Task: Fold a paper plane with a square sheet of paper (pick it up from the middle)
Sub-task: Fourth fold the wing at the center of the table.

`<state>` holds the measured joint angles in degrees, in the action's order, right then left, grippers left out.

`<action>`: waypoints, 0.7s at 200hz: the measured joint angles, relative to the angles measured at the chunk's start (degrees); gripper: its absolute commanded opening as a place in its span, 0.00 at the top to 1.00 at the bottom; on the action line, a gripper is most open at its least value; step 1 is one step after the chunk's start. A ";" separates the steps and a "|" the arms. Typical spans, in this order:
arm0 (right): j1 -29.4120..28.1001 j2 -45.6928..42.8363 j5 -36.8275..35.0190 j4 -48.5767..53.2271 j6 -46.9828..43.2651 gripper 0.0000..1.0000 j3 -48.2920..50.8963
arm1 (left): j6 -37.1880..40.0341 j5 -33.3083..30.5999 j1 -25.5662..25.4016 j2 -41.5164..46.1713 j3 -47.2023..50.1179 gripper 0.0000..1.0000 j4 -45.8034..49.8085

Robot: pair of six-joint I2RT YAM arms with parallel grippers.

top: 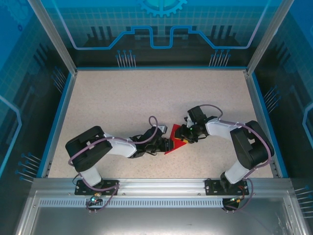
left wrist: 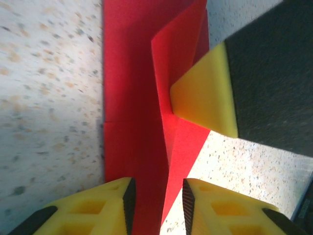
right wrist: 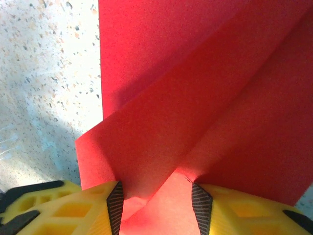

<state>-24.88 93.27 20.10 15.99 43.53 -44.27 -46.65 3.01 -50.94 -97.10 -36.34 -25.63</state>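
The red sheet of paper [top: 176, 146] lies folded on the speckled table between both grippers and looks like a pointed wedge from above. In the left wrist view the paper [left wrist: 132, 98] runs as a long strip with one flap standing up. My left gripper [left wrist: 157, 191] is open, its pads on either side of the strip's near end without pinching it. A yellow finger [left wrist: 203, 100] of my right gripper rests against the raised flap. In the right wrist view my right gripper [right wrist: 157, 196] is open, straddling a creased ridge of the paper [right wrist: 195, 98] that reaches both pads.
From above, the left gripper [top: 167, 145] and right gripper [top: 185, 136] meet tip to tip near the table's front centre. A blue rim [top: 58, 117] and metal posts [top: 51, 36] border the table. An aluminium rail [top: 156, 185] carries the arm bases.
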 measured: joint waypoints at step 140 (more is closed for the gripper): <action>-1.33 2.84 -2.16 5.84 2.75 0.47 -4.83 | -0.39 5.25 1.55 4.20 -2.73 0.87 4.55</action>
<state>-26.22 96.12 17.93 21.82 46.28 -49.10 -47.05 8.25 -49.39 -92.90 -39.07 -21.08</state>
